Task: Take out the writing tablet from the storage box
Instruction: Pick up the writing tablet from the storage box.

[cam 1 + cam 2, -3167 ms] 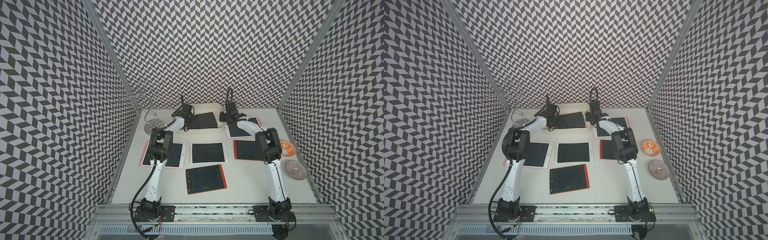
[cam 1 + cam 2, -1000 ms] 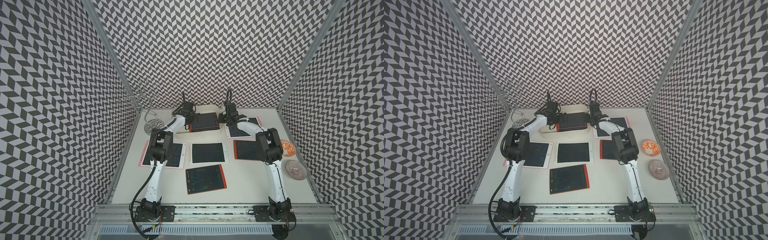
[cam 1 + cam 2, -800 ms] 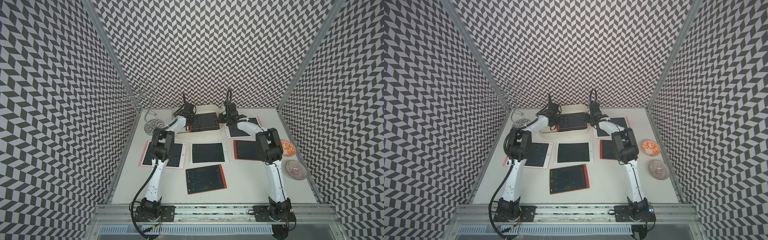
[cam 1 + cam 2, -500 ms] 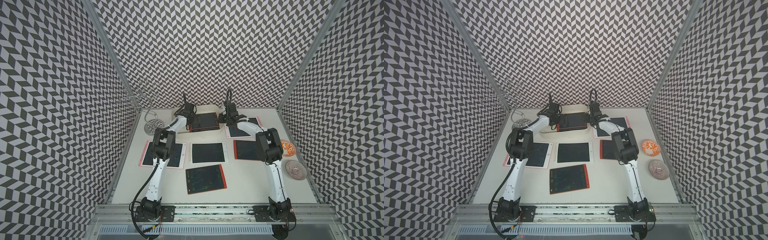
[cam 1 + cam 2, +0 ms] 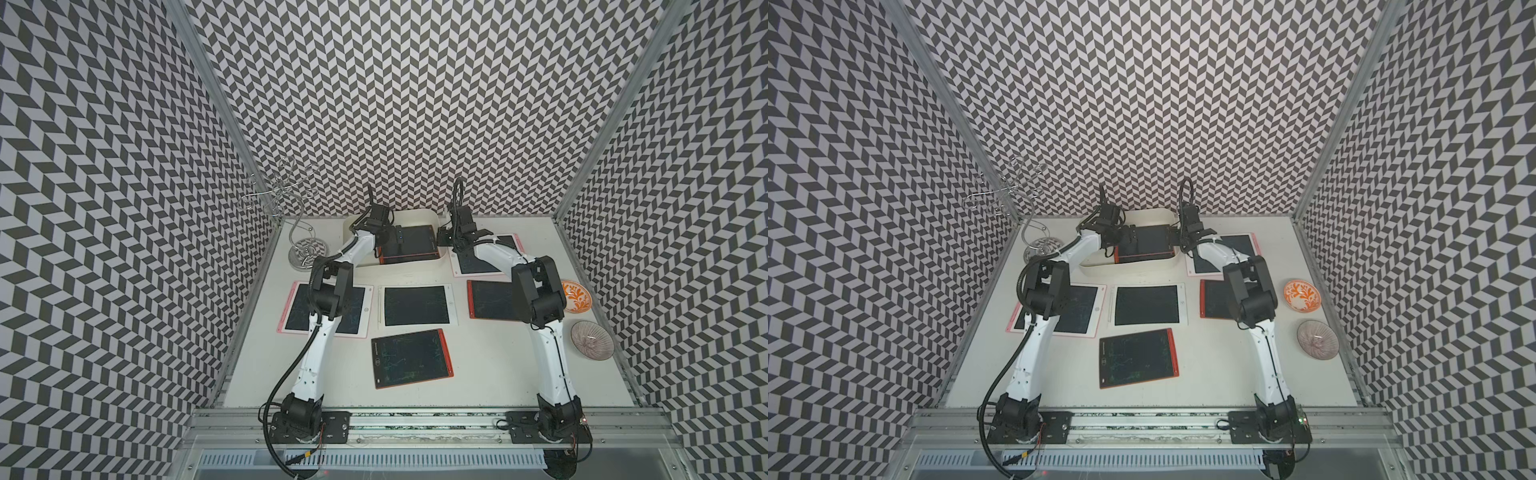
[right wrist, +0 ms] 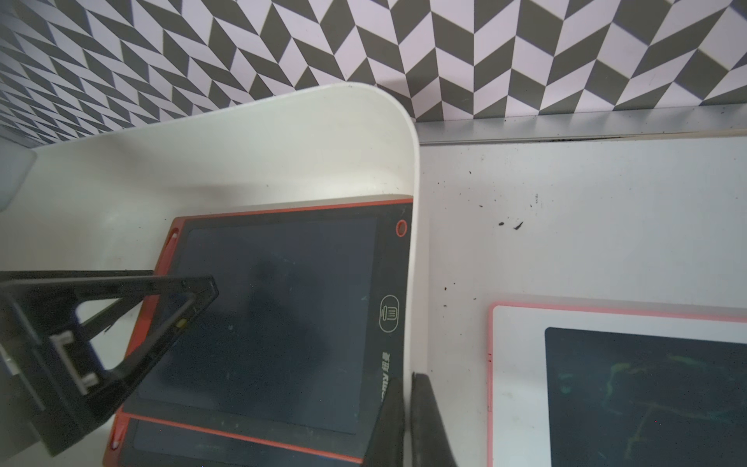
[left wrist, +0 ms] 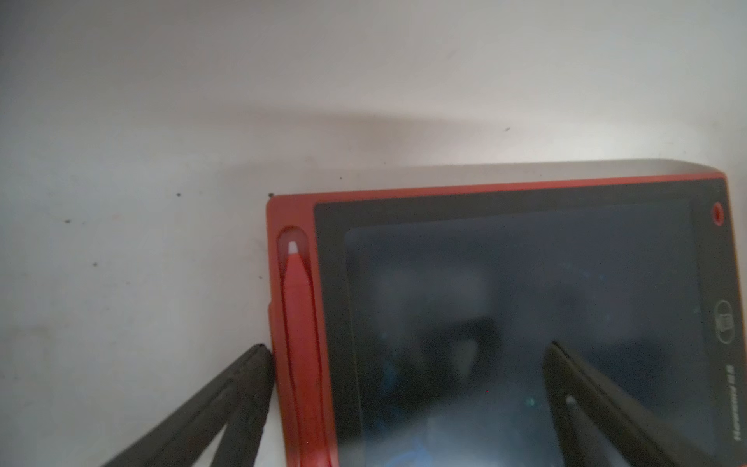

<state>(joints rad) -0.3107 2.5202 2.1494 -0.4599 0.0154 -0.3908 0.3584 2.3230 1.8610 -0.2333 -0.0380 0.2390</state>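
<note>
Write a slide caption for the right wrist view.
Right end effector pinching the storage box wall, with red writing tablets stacked inside and a pink-framed tablet on the table.

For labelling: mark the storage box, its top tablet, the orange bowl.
storage box [image 6: 283, 141]: right wrist view, wall.
red writing tablet [image 5: 417, 245]: in a top view, screen.
orange bowl [image 5: 576, 296]: in a top view, centre.
</note>
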